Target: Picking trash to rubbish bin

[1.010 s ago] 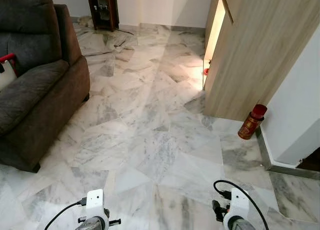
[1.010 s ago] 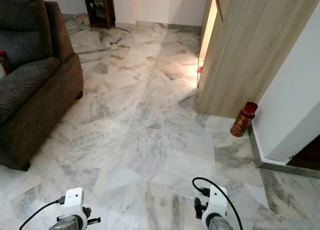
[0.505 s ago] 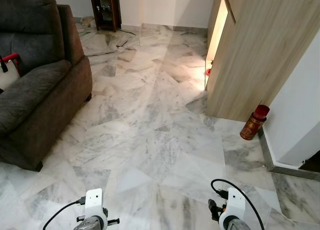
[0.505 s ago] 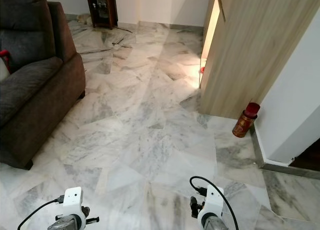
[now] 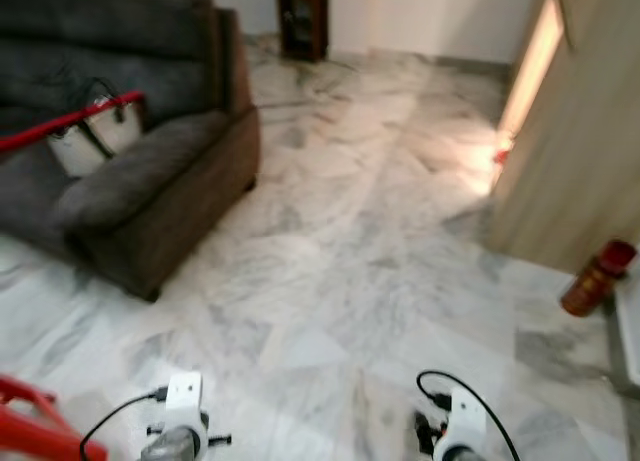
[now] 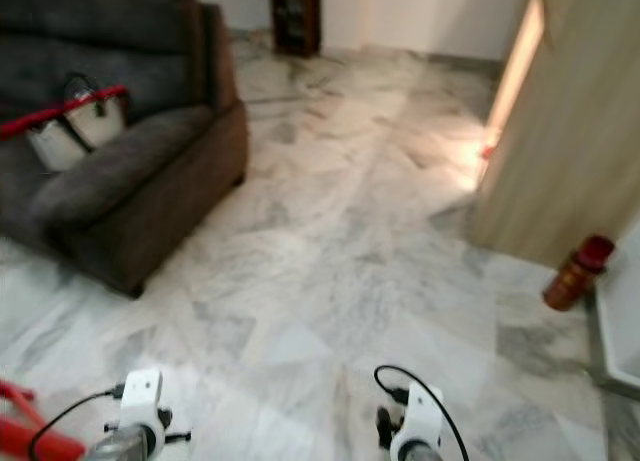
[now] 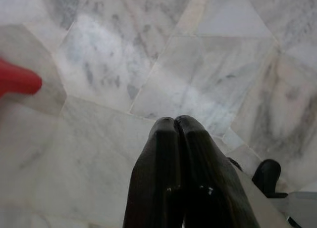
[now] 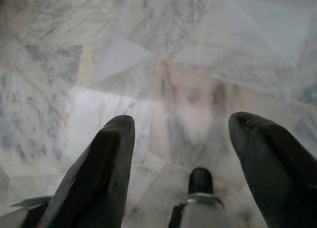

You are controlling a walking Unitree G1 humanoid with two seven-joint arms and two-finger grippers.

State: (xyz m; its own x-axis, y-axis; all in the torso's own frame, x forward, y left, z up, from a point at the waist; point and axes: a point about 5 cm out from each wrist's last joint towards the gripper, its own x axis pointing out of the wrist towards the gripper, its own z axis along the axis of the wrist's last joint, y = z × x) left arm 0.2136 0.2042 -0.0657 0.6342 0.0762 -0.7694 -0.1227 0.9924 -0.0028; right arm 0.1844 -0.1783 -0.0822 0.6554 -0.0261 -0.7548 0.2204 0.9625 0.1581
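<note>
A brown canister with a red cap stands upright on the marble floor at the right, against the foot of the wooden panel. Both arms hang low at the bottom edge, left wrist and right wrist, far from the canister. In the left wrist view my left gripper is shut, its fingers pressed together with nothing between them, over bare tiles. In the right wrist view my right gripper is open and empty above the floor.
A dark grey sofa fills the left, with a white bag with black handles on its seat. A red bar juts in at the bottom left, close to my left arm. A dark cabinet stands at the back wall.
The whole picture has swung right and blurred, so the camera has turned. The sofa now sits nearer the middle, and the bag and the red bar have come into view.
</note>
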